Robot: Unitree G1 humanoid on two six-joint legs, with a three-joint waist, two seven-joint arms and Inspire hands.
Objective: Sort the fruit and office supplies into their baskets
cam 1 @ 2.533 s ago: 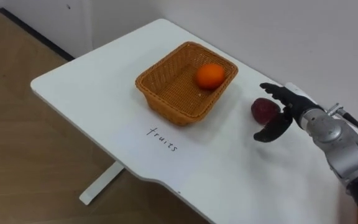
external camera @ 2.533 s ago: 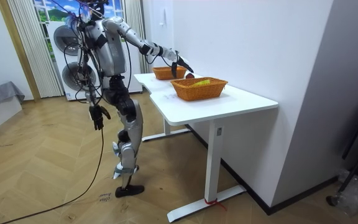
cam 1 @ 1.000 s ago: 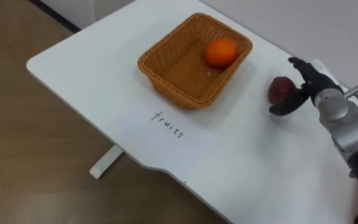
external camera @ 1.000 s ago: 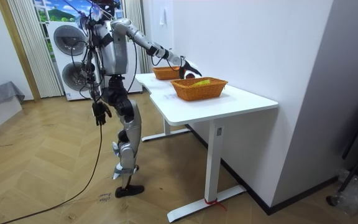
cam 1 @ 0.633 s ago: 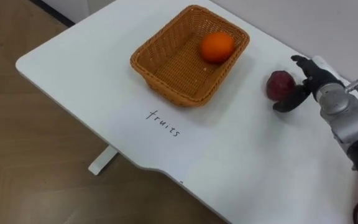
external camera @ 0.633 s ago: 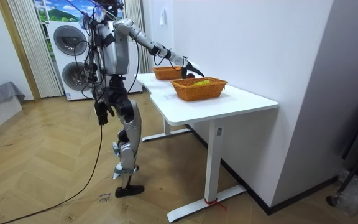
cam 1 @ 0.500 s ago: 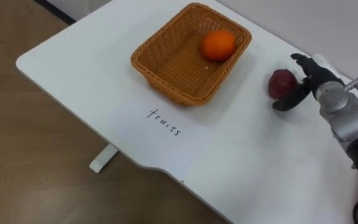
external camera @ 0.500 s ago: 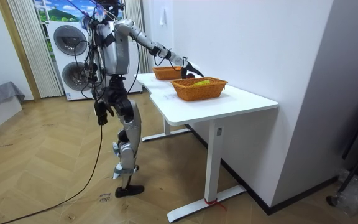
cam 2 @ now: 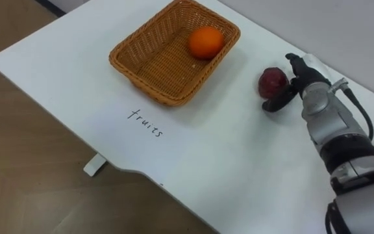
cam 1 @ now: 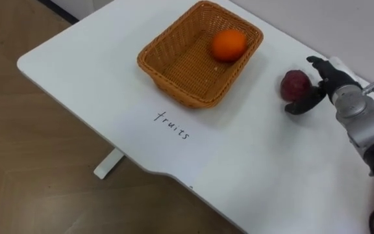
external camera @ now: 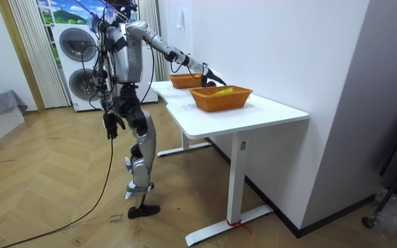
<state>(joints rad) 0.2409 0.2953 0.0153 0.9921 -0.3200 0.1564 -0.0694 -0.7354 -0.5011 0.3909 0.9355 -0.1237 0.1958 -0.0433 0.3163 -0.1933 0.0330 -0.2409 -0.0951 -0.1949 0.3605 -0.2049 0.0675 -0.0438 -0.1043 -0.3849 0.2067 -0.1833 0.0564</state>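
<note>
Right hand [cam 1: 325,86]: we record it wide open beside the red fruit [cam 1: 293,84], which sits on the table [cam 1: 252,162] at the hand's left, with the basket [cam 1: 174,88] holding an orange [cam 1: 229,45] further left.

- Table [cam 1: 76,71] — bears everything listed here.
- Basket [cam 1: 186,92] — on the table, toward its left end.
- Orange [cam 1: 229,45] — in the basket, at its far right corner.
- Handwritten label [cam 1: 172,127] — on the tabletop, just before the basket.
- Round fruit [cam 1: 294,85] — on the table, right of the basket, apart from it.
- Right hand [cam 1: 323,81] — at the fruit's right, thumb before it, fingers behind.
- Second basket [external camera: 220,96] — further along the table, on the room view's right.
</note>
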